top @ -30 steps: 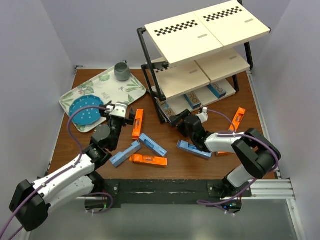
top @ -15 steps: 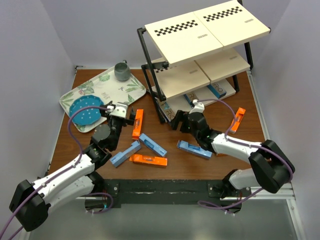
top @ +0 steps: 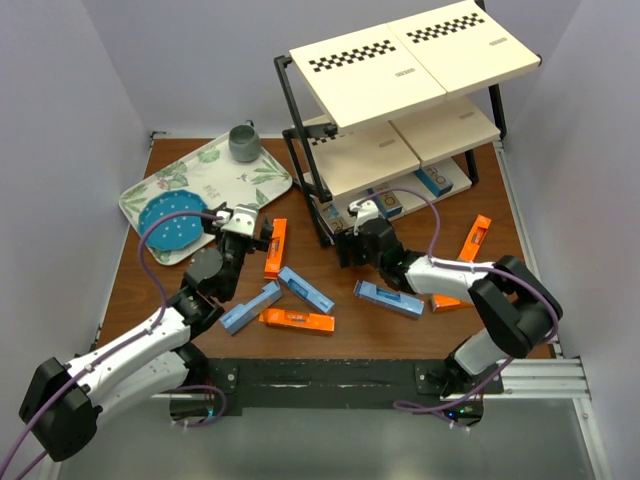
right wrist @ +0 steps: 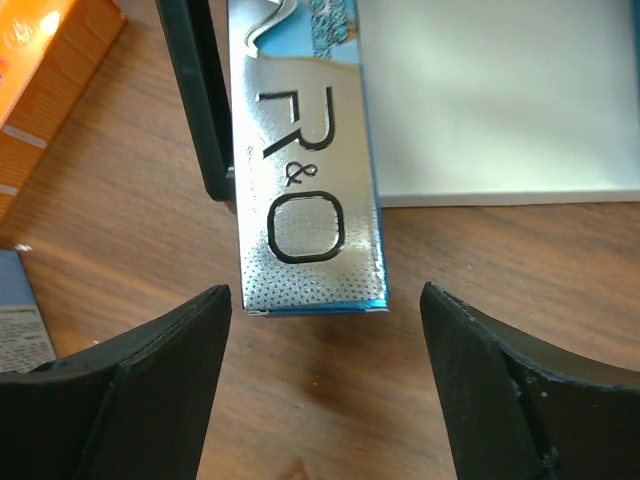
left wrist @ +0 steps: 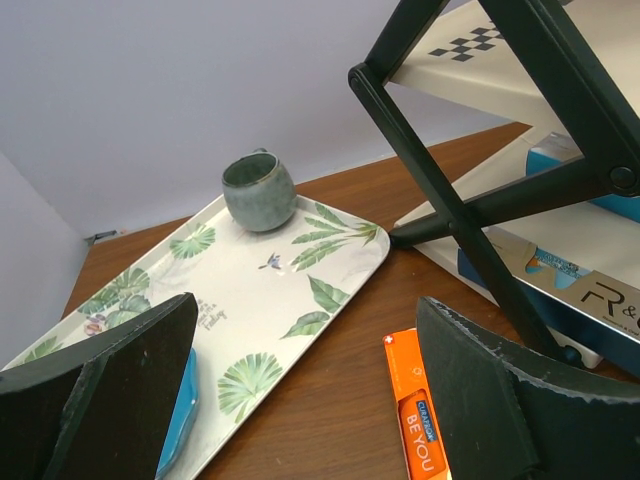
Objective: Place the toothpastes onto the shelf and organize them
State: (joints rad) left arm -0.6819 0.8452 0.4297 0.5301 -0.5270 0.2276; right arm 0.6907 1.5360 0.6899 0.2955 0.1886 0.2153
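Observation:
The shelf (top: 400, 75) stands at the back right. Silver-white toothpaste cartons (top: 385, 203) lie on its bottom tier. Loose on the table are orange cartons (top: 275, 248) (top: 296, 320) (top: 474, 238) and blue cartons (top: 306, 289) (top: 250, 307) (top: 388, 298). My left gripper (top: 245, 222) is open and empty, just left of the upright orange carton (left wrist: 420, 425). My right gripper (top: 345, 240) is open and empty. It faces the end of a silver carton (right wrist: 305, 190) that sticks out over the bottom tier's front edge, beside the black shelf leg (right wrist: 195, 90). The jaws stand wide either side, not touching it.
A leaf-patterned tray (top: 215, 180) at the back left carries a grey cup (top: 243, 142) and a blue plate (top: 168, 222). In the left wrist view the tray (left wrist: 290, 290), the cup (left wrist: 258, 190) and the shelf frame (left wrist: 470, 230) show ahead.
My right gripper has turned in place at the front-left of the shelf's bottom tier. The left arm has hardly moved.

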